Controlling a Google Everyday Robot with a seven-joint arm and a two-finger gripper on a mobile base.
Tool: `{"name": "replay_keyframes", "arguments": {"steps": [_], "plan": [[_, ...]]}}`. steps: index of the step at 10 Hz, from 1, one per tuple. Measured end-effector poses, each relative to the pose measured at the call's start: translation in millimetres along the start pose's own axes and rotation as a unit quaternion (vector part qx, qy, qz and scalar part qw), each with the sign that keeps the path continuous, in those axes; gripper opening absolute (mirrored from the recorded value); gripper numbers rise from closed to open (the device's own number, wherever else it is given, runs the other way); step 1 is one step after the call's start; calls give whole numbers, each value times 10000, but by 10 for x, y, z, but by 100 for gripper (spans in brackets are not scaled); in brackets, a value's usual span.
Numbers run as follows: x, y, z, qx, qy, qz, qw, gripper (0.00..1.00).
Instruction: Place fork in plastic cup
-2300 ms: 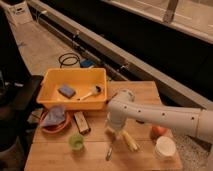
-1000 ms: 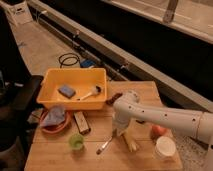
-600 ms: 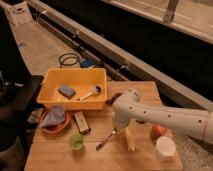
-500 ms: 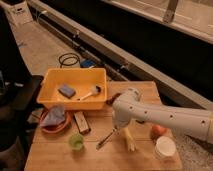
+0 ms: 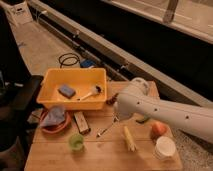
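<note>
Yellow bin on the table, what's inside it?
A blue sponge and a white-handled brush lie in the yellow bin. Its near wall hides some of the floor. The hand, outside it, is shut on the fork.

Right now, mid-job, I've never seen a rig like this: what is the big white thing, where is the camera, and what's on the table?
There is a single camera view, looking down from a raised spot onto a wooden table. The white tube coming in from the right is the robot's arm. Its end effector, over the middle of the table, is shut on the fork, which slants down to the left. The light-green plastic cup stands nearby at front left. A yellow bin holds a blue sponge and a brush. Also there: an orange-red plate with a cloth, a corn cob, an orange fruit and a white cup.
</note>
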Motion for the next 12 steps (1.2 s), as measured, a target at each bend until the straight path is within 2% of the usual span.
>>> {"name": "replay_keyframes", "arguments": {"steps": [3, 6, 9, 12], "plan": [[-65, -272, -142, 382, -129, -159, 9991, 0], [-374, -614, -120, 644, -356, -470, 9962, 0], [-602, -792, -34, 778, -581, -696, 9928, 0], [-823, -882, 71, 791, -740, -867, 9903, 0]]}}
